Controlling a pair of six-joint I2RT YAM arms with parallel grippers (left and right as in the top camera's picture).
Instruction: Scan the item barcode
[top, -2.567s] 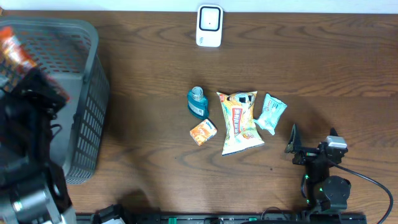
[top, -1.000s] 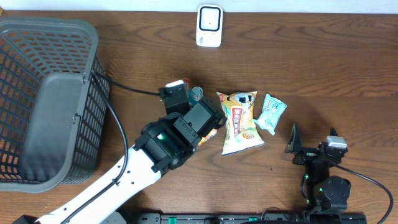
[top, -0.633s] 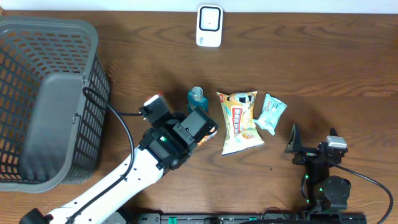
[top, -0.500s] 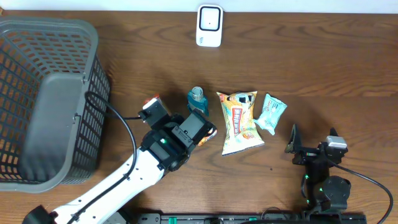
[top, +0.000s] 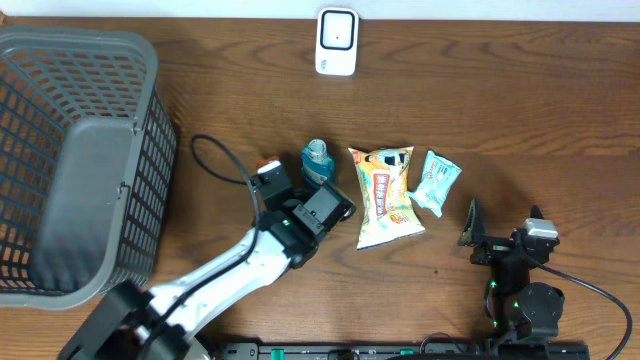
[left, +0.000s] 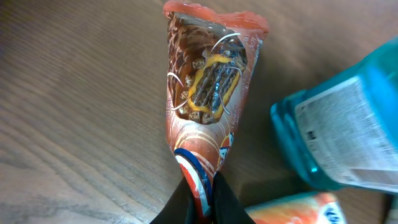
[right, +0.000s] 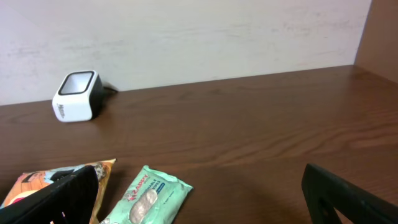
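Now, left fingers (left: 231, 210) pinched narrow on the tail end of the wrapper (left: 208, 106); reddish-brown foil snack pack, gripped at its near crimp; long axis runs straight out ahead of the fingertips, far crimp pointing away; whether the body lies on the tabletop (left: 74, 124) or just over it, cannot tell. Blue bottle (left: 348, 143) ahead of the fingers and to their right, close beside the wrapper, seemingly not touching; orange packet (left: 292, 211) right beside the fingers on that same side.

Right fingers (right: 336, 196) spread wide, holding nothing; well apart from the wrapper, with snack bag (top: 383, 195) and teal pack (top: 436, 180) between; left arm has the item, so the release falls to it.

Scanner (top: 337, 41) well ahead of the left fingers and off to their right, beyond the bottle; its window appears to face up. Judgement: wrapper wants letting go here, left on the table beside the bottle and orange packet; barcode not visible from here, side unknown; thin foil held by one end may droop or twist.
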